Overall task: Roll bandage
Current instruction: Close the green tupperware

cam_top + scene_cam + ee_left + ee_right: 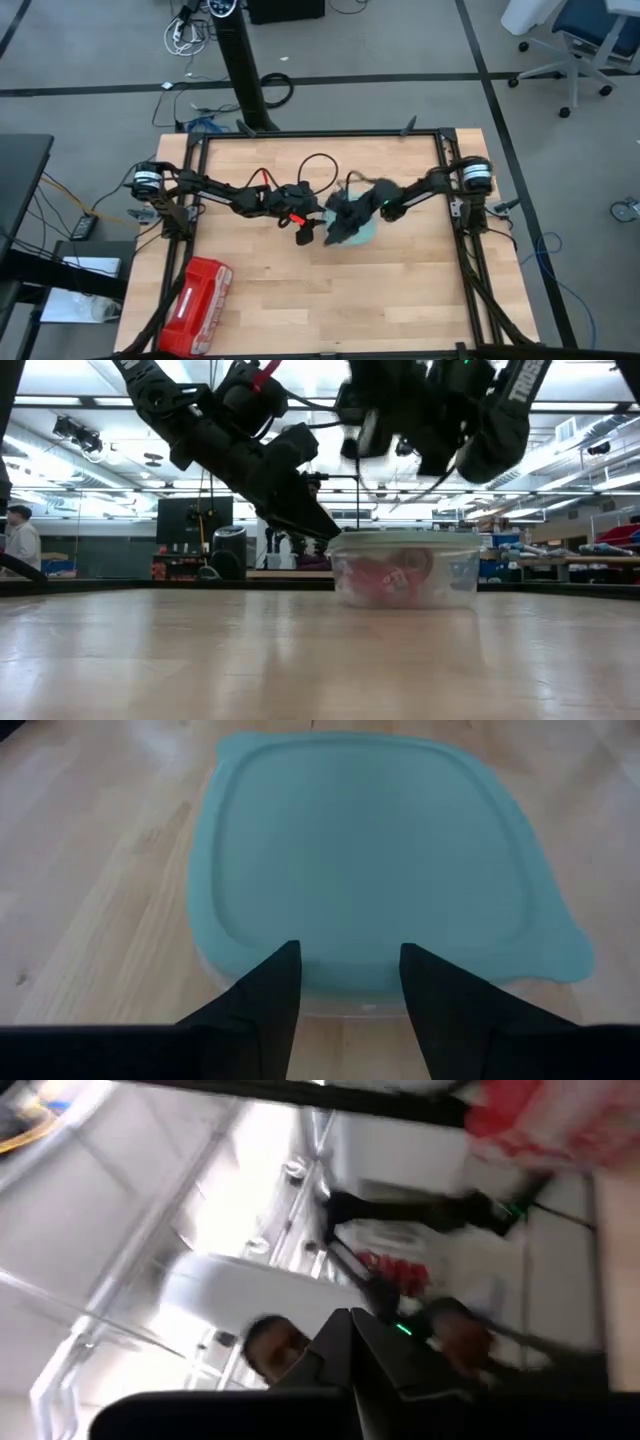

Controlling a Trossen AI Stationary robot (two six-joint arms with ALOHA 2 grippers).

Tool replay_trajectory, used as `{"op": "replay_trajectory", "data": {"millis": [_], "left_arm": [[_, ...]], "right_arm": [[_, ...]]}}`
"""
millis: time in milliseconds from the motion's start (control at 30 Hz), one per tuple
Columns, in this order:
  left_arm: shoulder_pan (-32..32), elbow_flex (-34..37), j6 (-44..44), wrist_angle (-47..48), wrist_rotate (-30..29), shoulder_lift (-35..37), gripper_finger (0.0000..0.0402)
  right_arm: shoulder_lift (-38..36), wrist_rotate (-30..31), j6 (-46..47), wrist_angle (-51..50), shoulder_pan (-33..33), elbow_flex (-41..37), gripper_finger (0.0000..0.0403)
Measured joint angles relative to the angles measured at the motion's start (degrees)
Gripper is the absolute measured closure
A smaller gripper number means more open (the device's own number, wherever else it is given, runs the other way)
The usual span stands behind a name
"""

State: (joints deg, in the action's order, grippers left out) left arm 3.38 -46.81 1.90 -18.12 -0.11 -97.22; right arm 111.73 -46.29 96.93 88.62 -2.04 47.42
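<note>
A clear container (405,575) with a teal lid (380,850) stands at the table's middle. Through its wall shows a pink-red bundle (385,582), the bandage as far as I can tell. My left gripper (350,960) is open and slants down from the table's left. Its two fingertips stand at the lid's left edge (335,538). My right gripper (350,1325) is shut with nothing between its fingers. It hangs above the container (345,222) and faces the left arm. My left gripper's open fingertips (285,965) stand over the lid's rim (350,982), on the side toward the table's left. I cannot tell whether they touch it.
A glossy red plastic case (197,305) lies near the table's front left corner. A black frame (320,135) runs round the wooden table. Bare wood (400,300) lies in front of the container. A person (20,540) stands far off in the room.
</note>
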Motion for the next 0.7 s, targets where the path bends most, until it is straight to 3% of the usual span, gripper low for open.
{"op": "replay_trajectory", "data": {"millis": [267, 400, 700], "left_arm": [[0.0, -0.06, 0.04, 1.02, 0.23, 0.07, 0.0225], [-0.07, -0.07, 0.09, 1.02, 0.29, 0.07, 0.0225], [-0.11, -0.05, 0.28, 0.67, 1.21, 0.06, 0.0225]], "right_arm": [[-6.03, -1.99, 1.77, -1.68, -1.32, -2.02, 0.0402], [-6.25, 0.96, -0.67, -6.22, -4.72, -8.07, 0.0402], [-10.56, 2.32, -1.66, 0.93, -12.11, -19.34, 0.04]]}}
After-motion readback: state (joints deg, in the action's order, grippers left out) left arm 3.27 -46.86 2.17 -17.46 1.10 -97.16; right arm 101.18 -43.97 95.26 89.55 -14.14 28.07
